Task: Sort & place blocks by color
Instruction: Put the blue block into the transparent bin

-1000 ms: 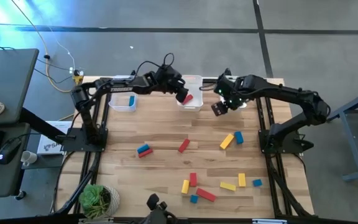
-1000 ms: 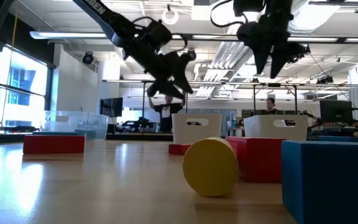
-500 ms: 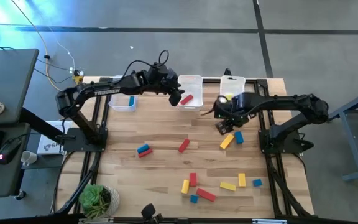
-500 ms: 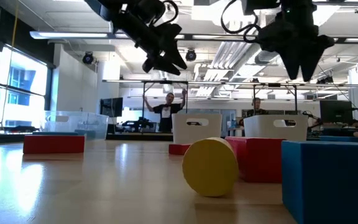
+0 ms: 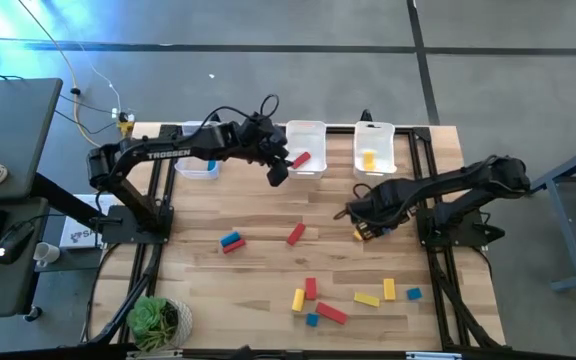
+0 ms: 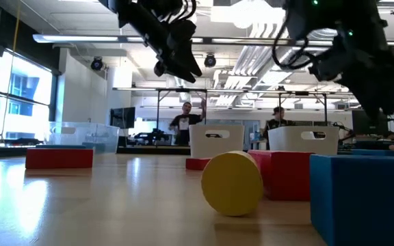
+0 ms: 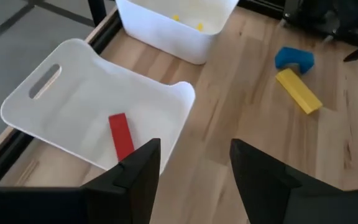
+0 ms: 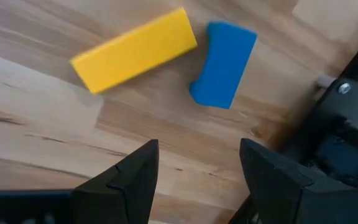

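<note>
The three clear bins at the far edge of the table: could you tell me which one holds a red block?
The middle bin holds the red block. The bin to its left holds a blue block, and the one to its right holds yellow.

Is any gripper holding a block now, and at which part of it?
Nothing is held. The left gripper is open beside the red bin; the right gripper is open above a yellow block.

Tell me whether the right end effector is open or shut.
Open and empty. The right end effector shows bare wood between its fingers, with the yellow block and blue block lying ahead, untouched.
</note>
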Motion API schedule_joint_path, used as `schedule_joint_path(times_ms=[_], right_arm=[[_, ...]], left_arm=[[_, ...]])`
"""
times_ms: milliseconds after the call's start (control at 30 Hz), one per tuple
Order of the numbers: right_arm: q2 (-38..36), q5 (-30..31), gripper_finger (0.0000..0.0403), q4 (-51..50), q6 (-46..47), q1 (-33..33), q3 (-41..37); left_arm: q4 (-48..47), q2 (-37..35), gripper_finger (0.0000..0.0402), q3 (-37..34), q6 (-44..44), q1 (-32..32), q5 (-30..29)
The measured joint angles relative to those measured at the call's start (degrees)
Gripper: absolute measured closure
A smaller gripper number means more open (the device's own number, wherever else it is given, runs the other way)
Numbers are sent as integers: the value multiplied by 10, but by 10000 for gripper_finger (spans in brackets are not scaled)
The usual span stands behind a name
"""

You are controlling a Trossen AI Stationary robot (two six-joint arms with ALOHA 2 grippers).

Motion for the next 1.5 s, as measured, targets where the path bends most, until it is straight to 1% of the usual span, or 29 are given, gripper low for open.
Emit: schedule_joint_path(times_ms=[200,600,733,933,1100,1167,1233,1433,1500], right_arm=[[0,4,192,32,5,11,-43],[0,32,192,88,-17,-12,-95],[0,32,192,117,-17,-22,-123],[0,32,192,162,-17,-26,-152],[0,35,193,195,-13,-30,-170],[0,37,200,199,-8,-34,-174],[0,36,216,199,-6,-38,-177],[-1,17,295,196,-30,-44,-179],[-1,13,296,195,-32,-44,-178]], left_arm=[[1,0,222,0,6,-20,-46],[2,0,222,0,-35,-36,-65],[2,0,222,0,-36,-36,-81],[6,1,222,0,-38,-36,-88],[6,1,222,0,-56,-36,-91],[6,1,222,0,-57,-36,-91],[6,1,222,0,-57,-36,-91],[6,1,222,0,-83,-36,-91],[6,1,222,0,-85,-36,-82]])
